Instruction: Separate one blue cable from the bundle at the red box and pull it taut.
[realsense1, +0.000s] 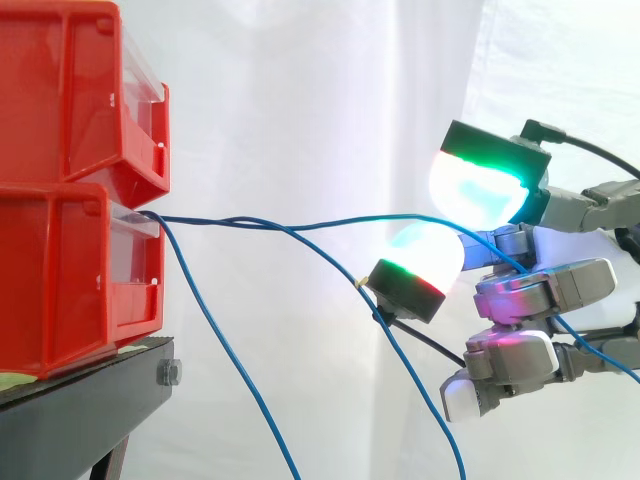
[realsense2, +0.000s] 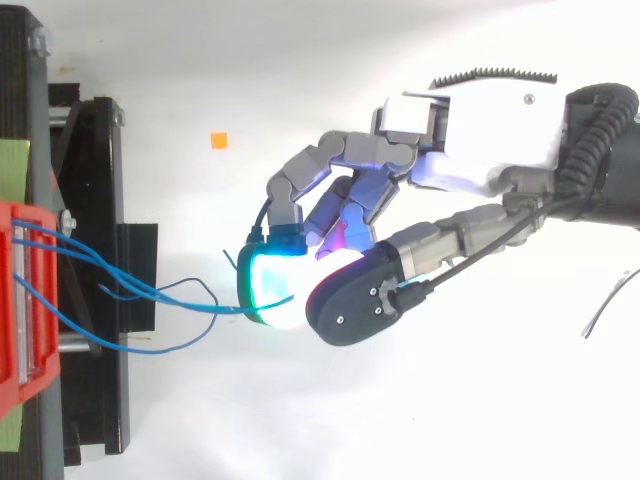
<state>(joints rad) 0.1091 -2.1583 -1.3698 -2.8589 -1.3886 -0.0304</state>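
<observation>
Pinching one blue cable (realsense1: 350, 223), hand (realsense2: 470, 130) faces two bins (realsense1: 60, 270).

Black stand (realsense1: 90, 410) w/ bolt (realsense1: 168, 373), green strip (realsense2: 12, 165), white curtain (realsense1: 300, 120) bkgd, small orange square (realsense2: 218, 140).

Black stand (realsense1: 85, 415) w/ two red bins, stacked.
Lower bin (realsense1: 60, 285) sits direct on stand top, its front near the stand's front edge; upper bin (realsense1: 70, 90) rests on the lower one, not on the stand. Both face view's right, clear panels at front. Pale green strip (realsense2: 12, 165) on stand top runs under lower bin, showing either side of it in top view. Bolt (realsense1: 168, 373) on stand's front face, just below the bin's front corner.
</observation>
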